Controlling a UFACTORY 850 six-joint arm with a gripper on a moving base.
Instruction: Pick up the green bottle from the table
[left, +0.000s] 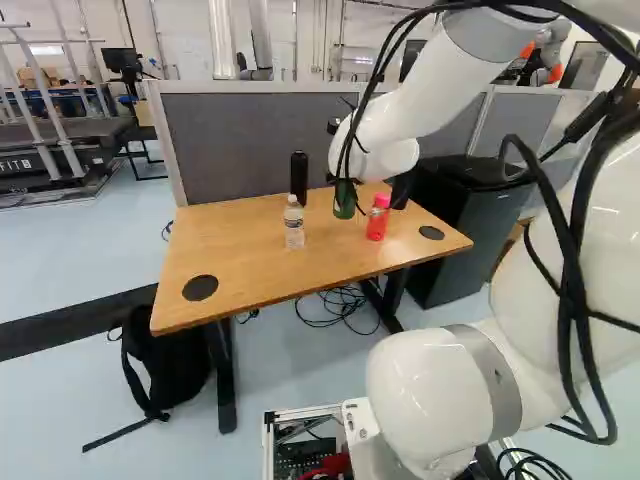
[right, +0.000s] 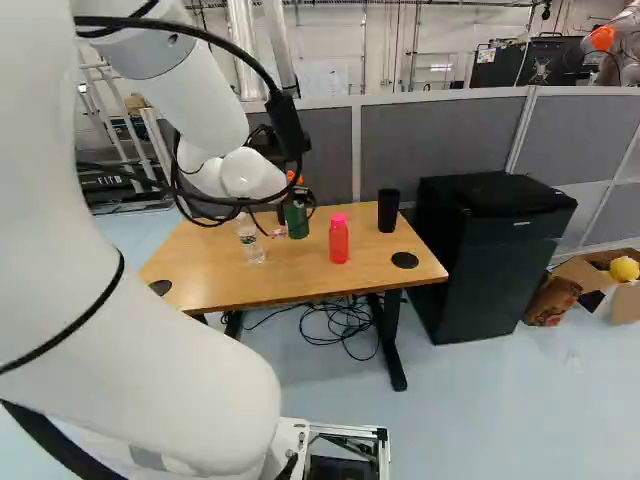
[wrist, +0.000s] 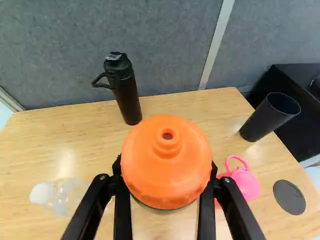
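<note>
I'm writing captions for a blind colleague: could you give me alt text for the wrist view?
Seen from above, an orange-capped green bottle is gripped between the fingers of a black pincer. Around it, a wooden table holds a black flask, black cup, pink-lidded bottle and clear bottle.

Arm (left: 425, 95) out fwd w/ wrist (left: 373, 145) bent, end effector (right: 297, 196) angled down, fingers (wrist: 123, 210) gripping.
</note>
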